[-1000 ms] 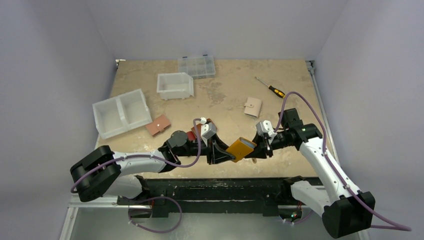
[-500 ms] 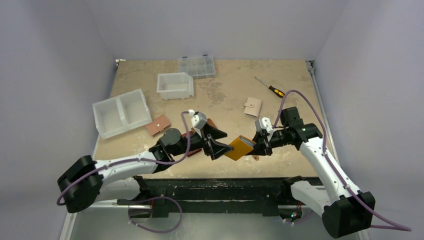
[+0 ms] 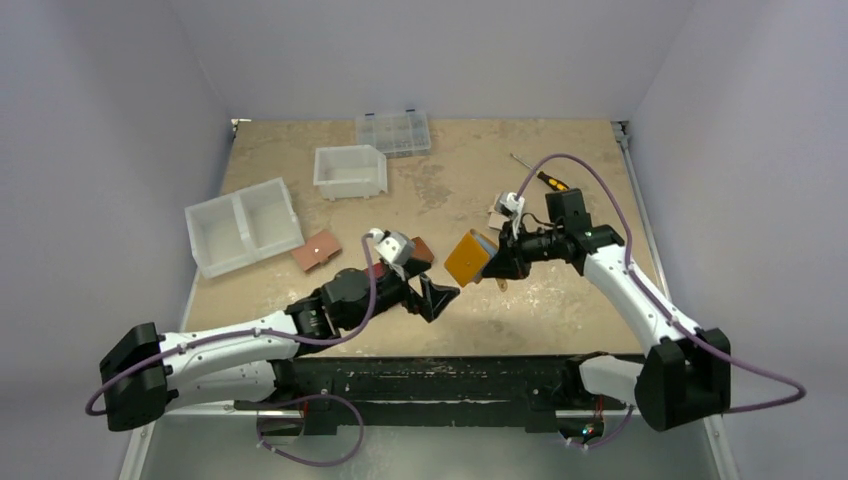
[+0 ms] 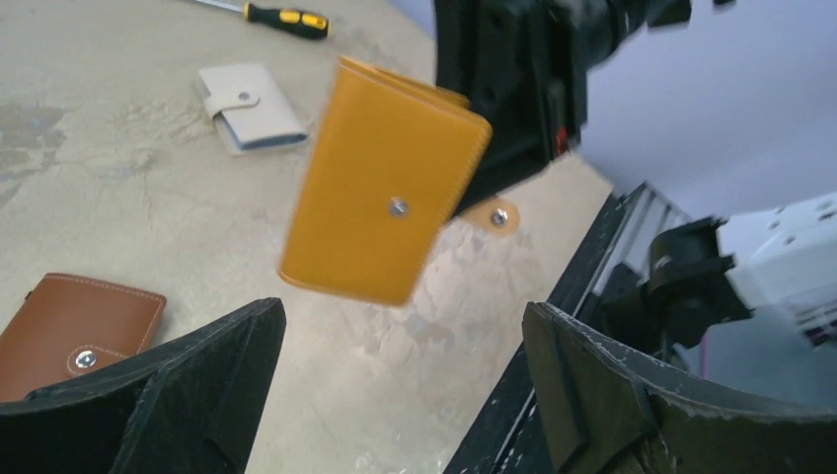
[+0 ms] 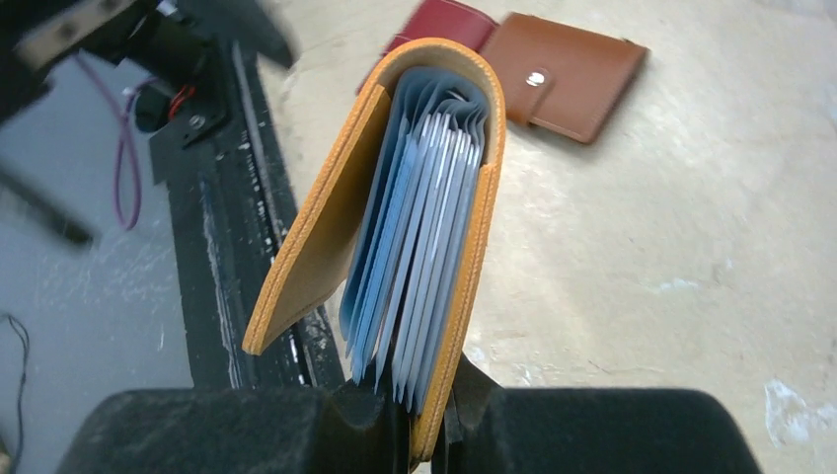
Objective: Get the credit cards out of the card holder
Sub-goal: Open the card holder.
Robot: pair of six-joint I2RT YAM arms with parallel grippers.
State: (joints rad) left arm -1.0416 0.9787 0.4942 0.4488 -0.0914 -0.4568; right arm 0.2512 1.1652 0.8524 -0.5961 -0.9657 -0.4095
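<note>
Top external view: right gripper (image 3: 497,262) holds the card holder (image 3: 467,258) up off the counter (image 3: 440,190), roughly mid-counter, tilted, with the left gripper (image 3: 437,297) just beside it and not touching. In the right wrist view the jaws stand narrow, pinched on the lower edge of one mustard cover (image 5: 395,227), so the other cover splays away. My reading is that this grip leaves the pockets fanned and reachable for the other arm. The holder is full: a stack of light blue and whitish credit cards (image 5: 415,267) sits between the covers, and none looks drawn out yet. In the left wrist view the left jaws are wide and empty, aimed at the holder's outer face. Its snap tab (image 4: 494,214) hangs loose behind, so the clasp is undone. On the counter lie a brown wallet (image 4: 74,331), a dark red wallet (image 5: 439,25), a cream wallet (image 4: 247,104) and a screwdriver (image 4: 281,17). Well apart at the far left are a two-compartment white bin (image 3: 235,262) and a single white bin (image 3: 350,186), and I see nothing in either. The clear organiser (image 3: 393,133) has contents too small to tell.
</note>
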